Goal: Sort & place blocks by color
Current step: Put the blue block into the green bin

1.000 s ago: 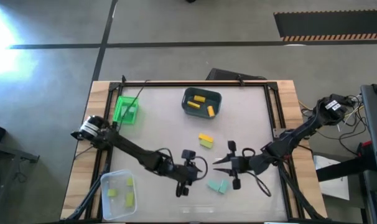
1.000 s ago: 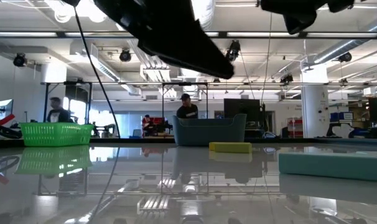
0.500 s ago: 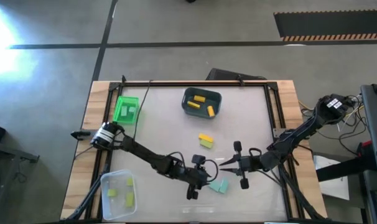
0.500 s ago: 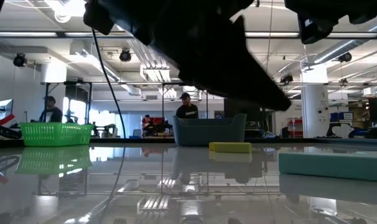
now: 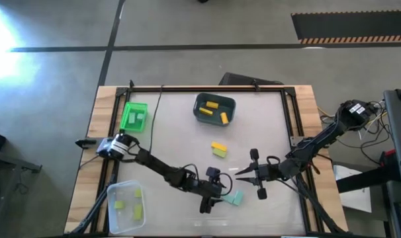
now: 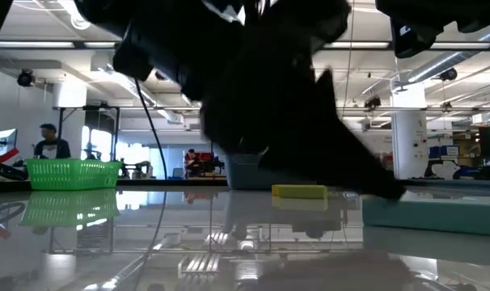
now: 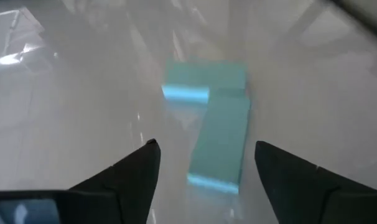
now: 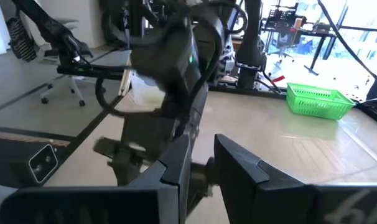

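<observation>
Two teal blocks (image 5: 235, 197) lie touching on the table near its front edge. One is a bar (image 7: 221, 144); the other (image 7: 204, 81) lies across the bar's far end. My left gripper (image 5: 221, 191) is open and low over the table, one finger on each side of the bar's near end (image 7: 207, 163), touching nothing. My right gripper (image 5: 240, 176) hovers just beyond the teal blocks, pointing toward the table's left, shut and empty (image 8: 203, 149). A yellow block and a lime block (image 5: 218, 149) rest mid-table.
A grey bin (image 5: 214, 108) with yellow blocks stands at the far middle, a bright green bin (image 5: 133, 116) at the far left, and a clear tub (image 5: 126, 206) with lime blocks at the near left. People show in the room beyond (image 6: 51, 141).
My left gripper has moved toward the table's right edge and down, until its fingers flank the teal bar. My right gripper has drawn back a little toward the right edge. The blocks have stayed where they were.
</observation>
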Controlling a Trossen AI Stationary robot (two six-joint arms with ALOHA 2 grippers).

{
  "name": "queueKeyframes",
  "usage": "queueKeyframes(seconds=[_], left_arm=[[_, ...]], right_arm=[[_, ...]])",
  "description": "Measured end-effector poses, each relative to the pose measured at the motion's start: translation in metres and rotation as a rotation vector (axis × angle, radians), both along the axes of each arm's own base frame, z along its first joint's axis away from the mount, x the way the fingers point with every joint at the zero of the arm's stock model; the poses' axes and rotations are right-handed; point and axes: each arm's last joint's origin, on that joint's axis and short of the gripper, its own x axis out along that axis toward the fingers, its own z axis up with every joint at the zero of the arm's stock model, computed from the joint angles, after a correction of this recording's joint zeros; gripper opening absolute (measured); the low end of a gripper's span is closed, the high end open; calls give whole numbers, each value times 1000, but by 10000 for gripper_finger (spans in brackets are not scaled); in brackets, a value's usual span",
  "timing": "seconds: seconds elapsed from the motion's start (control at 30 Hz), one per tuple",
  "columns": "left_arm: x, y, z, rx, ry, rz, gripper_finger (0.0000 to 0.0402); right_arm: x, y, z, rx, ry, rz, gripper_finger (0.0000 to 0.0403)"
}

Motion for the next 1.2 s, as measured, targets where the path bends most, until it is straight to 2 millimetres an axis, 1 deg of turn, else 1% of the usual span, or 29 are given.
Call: queueKeyframes(seconds=[0.23, 0.37, 0.43, 0.5, 0.67, 0.83, 0.93, 1.1, 1.2], left_arm=[[3, 3, -16, 12, 25, 7, 249], [2, 4, -17, 14, 31, 8, 238], [2, 4, -17, 18, 38, 9, 221], [1, 4, -18, 19, 44, 8, 194], [-1, 5, -16, 33, 66, 14, 105], [-2, 7, -11, 65, 71, -1, 104], [-6, 8, -1, 102, 82, -16, 104], [-20, 15, 32, 181, 129, -9, 104], [-32, 21, 51, 260, 175, -13, 104]], right_arm=[[0, 0, -1, 7, 4, 1, 64], [0, 0, -1, 7, 4, 0, 61], [0, 0, -1, 12, 4, -1, 59], [-1, 0, -1, 17, 8, -1, 59], [-1, -1, -2, 42, 14, -4, 59], [-1, -1, -4, 39, 19, -11, 59], [0, -1, -3, 40, 16, -13, 59], [0, -1, -1, 68, -3, -17, 59], [0, -2, 0, 94, -12, -78, 59]])
